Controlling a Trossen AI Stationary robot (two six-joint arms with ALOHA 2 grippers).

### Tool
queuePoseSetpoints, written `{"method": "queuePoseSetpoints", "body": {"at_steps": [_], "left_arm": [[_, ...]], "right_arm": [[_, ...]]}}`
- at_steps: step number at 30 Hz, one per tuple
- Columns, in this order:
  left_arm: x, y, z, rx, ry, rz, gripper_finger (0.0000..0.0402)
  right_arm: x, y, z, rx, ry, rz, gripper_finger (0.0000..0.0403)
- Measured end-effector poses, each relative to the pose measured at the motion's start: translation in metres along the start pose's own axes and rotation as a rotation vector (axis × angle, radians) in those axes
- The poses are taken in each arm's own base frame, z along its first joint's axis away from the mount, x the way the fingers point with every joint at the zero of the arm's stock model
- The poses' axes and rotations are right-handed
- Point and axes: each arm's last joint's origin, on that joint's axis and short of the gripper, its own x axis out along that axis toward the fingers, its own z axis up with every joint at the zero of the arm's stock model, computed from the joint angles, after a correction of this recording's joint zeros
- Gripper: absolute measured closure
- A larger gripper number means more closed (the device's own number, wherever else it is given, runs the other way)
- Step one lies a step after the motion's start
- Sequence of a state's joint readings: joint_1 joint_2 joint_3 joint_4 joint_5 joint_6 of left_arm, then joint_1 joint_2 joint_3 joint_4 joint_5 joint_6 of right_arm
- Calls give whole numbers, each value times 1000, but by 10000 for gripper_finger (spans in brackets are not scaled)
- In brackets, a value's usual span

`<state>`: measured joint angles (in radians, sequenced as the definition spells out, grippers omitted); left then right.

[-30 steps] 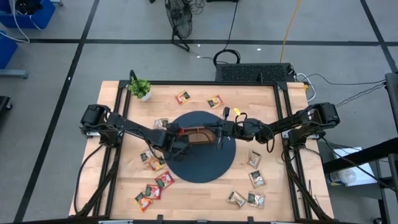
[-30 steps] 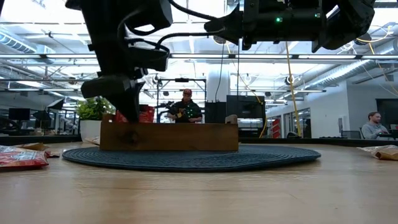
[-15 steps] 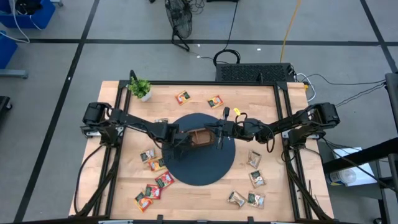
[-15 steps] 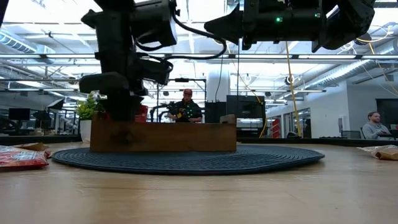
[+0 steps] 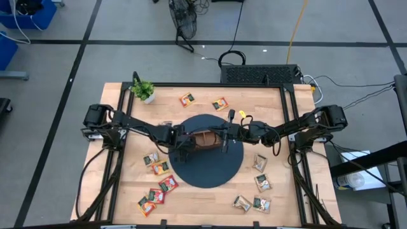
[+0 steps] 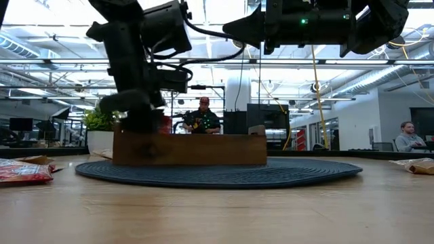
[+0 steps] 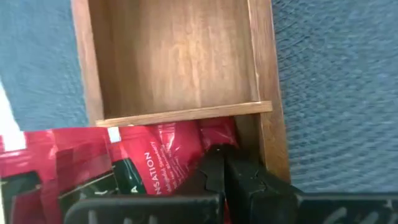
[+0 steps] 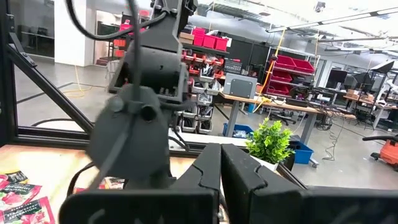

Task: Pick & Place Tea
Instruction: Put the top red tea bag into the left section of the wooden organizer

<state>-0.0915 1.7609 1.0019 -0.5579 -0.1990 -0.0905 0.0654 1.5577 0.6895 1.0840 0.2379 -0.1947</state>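
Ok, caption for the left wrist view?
Shut left gripper over red tea sachets in the wooden tray's end compartment, next compartment empty.

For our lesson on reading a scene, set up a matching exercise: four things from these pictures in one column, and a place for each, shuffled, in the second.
Things
1. plant
2. tray
3. red sachets
4. left gripper

Places
A. in the tray's end compartment
B. on the round dark mat
C. at a far corner of the table
D. over the tray's end, fingers shut

Pairs: 1-C, 2-B, 3-A, 4-D
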Motion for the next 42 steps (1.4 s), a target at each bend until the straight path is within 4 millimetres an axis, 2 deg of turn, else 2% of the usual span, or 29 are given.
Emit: {"method": "queuePoseSetpoints", "body": {"at_steps": [11, 16, 20, 24, 30, 33, 36, 42], "left_arm": [[-25, -25, 10, 120, 8, 178, 397], [-40, -33, 17, 155, 11, 174, 397], [-57, -41, 20, 109, 33, 164, 382], [-74, -55, 11, -2, 31, 88, 346], [-76, -91, -11, -196, 152, -155, 252], [-71, -109, -20, -249, 149, -218, 202], [-66, -118, -28, -272, 128, -225, 162], [-48, -120, -43, -310, 133, -222, 117]], "right_arm": [[0, 0, 0, 0, 0, 0, 403], [0, 0, 0, 0, 0, 0, 403], [0, 0, 0, 0, 1, 0, 403], [0, 0, 0, -1, 3, 0, 403], [0, 1, 0, -1, 3, 5, 403], [0, 1, 0, -1, 3, 6, 403], [0, 1, 0, 7, 2, 8, 403], [0, 1, 0, 34, 1, 11, 403]]}}
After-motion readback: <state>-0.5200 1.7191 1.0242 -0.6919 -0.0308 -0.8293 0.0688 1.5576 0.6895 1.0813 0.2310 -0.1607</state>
